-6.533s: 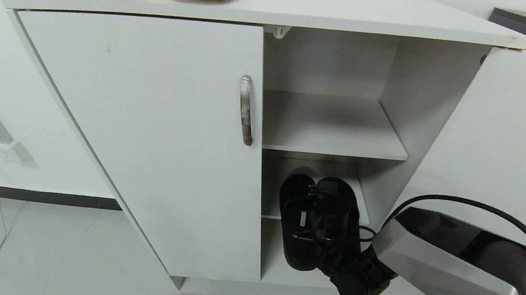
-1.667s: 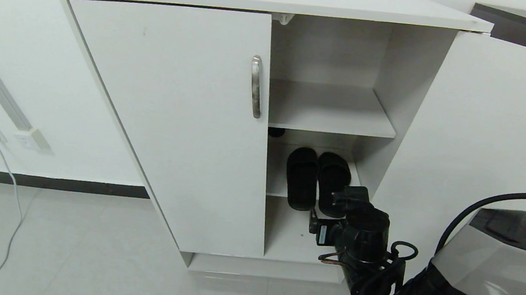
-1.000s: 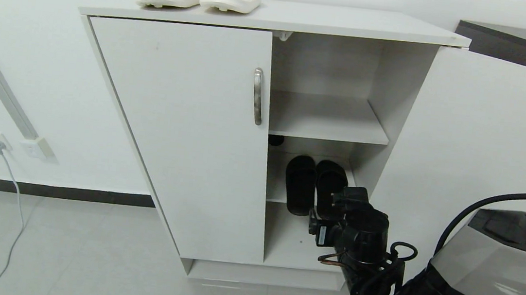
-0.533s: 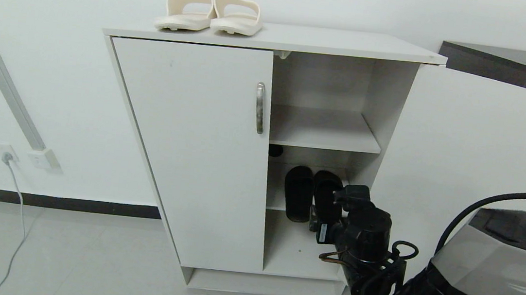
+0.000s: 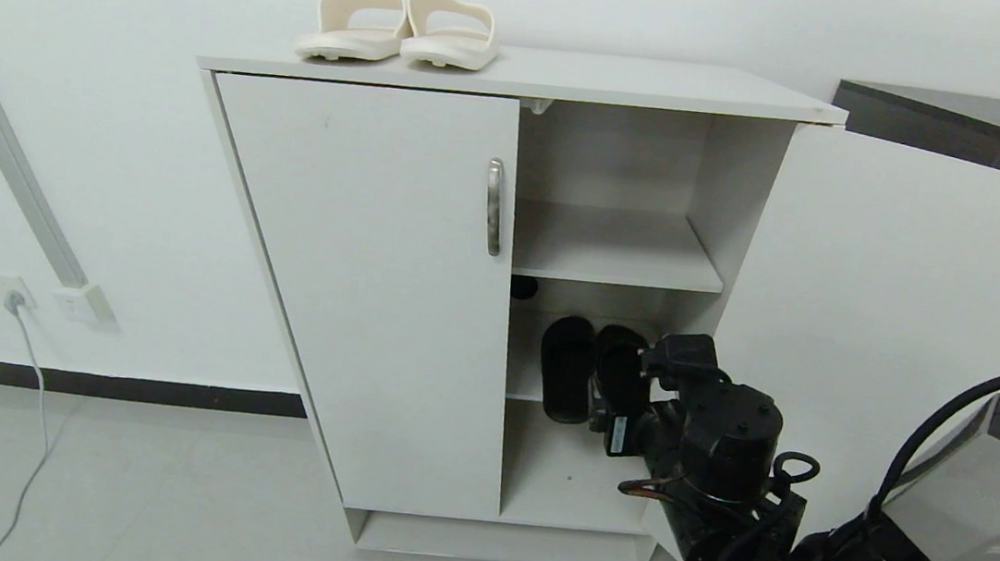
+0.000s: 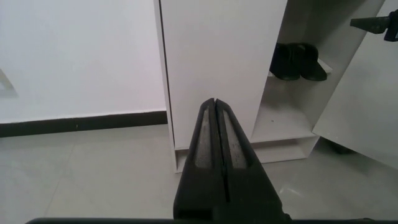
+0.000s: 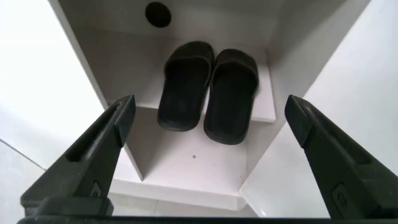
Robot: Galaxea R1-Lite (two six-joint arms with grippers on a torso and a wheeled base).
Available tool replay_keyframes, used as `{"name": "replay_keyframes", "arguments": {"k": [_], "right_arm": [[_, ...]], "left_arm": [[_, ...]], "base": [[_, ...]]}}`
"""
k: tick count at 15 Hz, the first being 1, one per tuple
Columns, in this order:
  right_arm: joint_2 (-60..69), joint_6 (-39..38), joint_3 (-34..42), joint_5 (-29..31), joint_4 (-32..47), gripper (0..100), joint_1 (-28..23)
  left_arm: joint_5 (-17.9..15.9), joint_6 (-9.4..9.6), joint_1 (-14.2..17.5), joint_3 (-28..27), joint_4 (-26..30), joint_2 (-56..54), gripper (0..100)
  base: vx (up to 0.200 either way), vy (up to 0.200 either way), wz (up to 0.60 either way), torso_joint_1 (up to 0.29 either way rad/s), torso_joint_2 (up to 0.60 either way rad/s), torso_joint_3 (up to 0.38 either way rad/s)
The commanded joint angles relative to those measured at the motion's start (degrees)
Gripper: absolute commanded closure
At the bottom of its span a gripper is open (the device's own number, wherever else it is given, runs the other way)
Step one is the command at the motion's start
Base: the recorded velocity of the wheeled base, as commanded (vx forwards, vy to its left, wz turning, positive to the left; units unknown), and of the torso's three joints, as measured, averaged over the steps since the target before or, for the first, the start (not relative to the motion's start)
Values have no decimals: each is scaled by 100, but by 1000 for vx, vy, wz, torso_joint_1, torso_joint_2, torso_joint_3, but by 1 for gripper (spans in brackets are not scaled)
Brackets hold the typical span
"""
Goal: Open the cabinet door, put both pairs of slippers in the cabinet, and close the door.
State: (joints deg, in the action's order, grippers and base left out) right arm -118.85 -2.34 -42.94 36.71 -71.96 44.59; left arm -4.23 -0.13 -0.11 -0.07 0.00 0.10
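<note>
Right end effector [image 7: 209,102] gapes wide and holds nothing, facing the open side of the cabinet [image 5: 669,85]. Just beyond it the black slippers [image 7: 208,93] lie side by side on the lower shelf [image 7: 140,81]. Cream slippers [image 5: 397,25] sit on the cabinet top, above the shut left door [image 5: 369,285]. My left end effector [image 6: 214,112] is pinched closed, low over the floor [image 6: 93,174].
</note>
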Motion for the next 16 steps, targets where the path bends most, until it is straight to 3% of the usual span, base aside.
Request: {"name": "replay_keyframes", "arguments": {"k": [1, 16], "right_arm": [[257, 58, 128, -32, 15, 0, 85], [257, 67, 198, -32, -20, 0, 111]], "left_arm": [[1, -4, 2, -1, 0, -1, 100], [1, -4, -7, -1, 0, -1, 100]], "base": [[0, 0, 0, 0, 0, 0], [0, 200, 0, 1, 0, 4]]}}
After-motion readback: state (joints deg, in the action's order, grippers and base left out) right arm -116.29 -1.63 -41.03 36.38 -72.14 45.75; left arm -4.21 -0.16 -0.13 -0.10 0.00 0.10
